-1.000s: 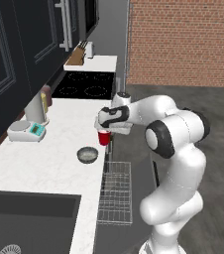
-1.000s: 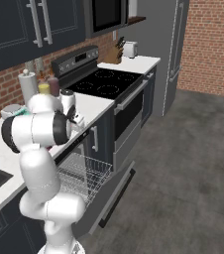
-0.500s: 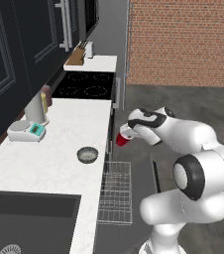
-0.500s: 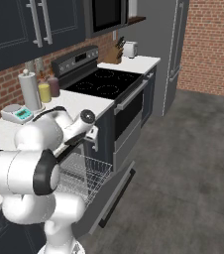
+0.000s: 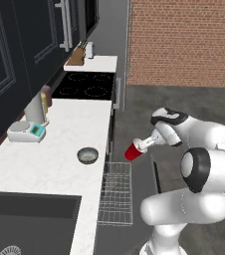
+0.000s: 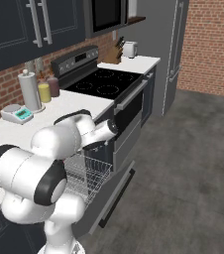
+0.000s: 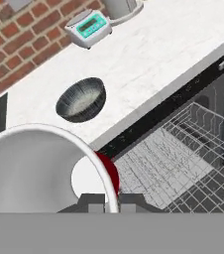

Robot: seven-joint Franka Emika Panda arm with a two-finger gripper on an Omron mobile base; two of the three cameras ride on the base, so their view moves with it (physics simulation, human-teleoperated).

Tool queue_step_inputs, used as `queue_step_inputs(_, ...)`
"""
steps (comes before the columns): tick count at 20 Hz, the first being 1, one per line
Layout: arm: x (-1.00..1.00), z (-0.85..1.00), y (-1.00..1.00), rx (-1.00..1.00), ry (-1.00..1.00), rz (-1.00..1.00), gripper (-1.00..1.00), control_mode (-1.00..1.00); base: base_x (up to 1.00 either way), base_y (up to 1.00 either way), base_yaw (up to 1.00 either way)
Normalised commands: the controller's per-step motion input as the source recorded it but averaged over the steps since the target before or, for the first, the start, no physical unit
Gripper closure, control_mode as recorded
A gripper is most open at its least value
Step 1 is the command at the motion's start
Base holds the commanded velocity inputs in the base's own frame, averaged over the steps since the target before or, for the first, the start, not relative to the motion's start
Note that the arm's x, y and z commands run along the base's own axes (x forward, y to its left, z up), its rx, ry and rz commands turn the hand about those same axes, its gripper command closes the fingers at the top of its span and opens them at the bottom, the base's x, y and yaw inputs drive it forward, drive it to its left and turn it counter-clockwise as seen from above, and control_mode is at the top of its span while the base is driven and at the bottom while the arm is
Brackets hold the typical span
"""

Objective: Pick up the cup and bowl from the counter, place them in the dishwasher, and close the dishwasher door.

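Left base view: the gripper, at frame centre, is clamped on the rim of the cup, a small glossy red tumbler tipped on its side in the air above the rack, a grey wire grid at lower centre. The bowl, round, shallow and metallic grey, sits on the white marbled counter left of centre.

Right base view: the open door (flat, dark) slopes down at lower centre beneath the rack.

Hand view: the cup fills the lower left, smooth whitish inside, red wall behind. The bowl's speckled inside shows at upper left; the scale lies near the top.
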Motion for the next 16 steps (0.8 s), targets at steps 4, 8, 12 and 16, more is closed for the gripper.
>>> queue_step_inputs(4,-0.18,-0.32,-0.16,-0.19,-0.08,0.54,1.0,-1.0,0.0,0.0,0.0)
queue_step_inputs(8,-0.02,-0.43,0.04,-0.2,0.01,0.33,1.0,-1.0,0.0,0.0,0.0)
queue_step_inputs(12,-0.02,-0.44,0.29,-0.16,0.01,0.22,1.0,-1.0,0.0,0.0,0.0)
queue_step_inputs(16,-0.01,-0.29,0.34,0.0,0.0,0.09,1.0,-1.0,0.0,0.0,0.0)
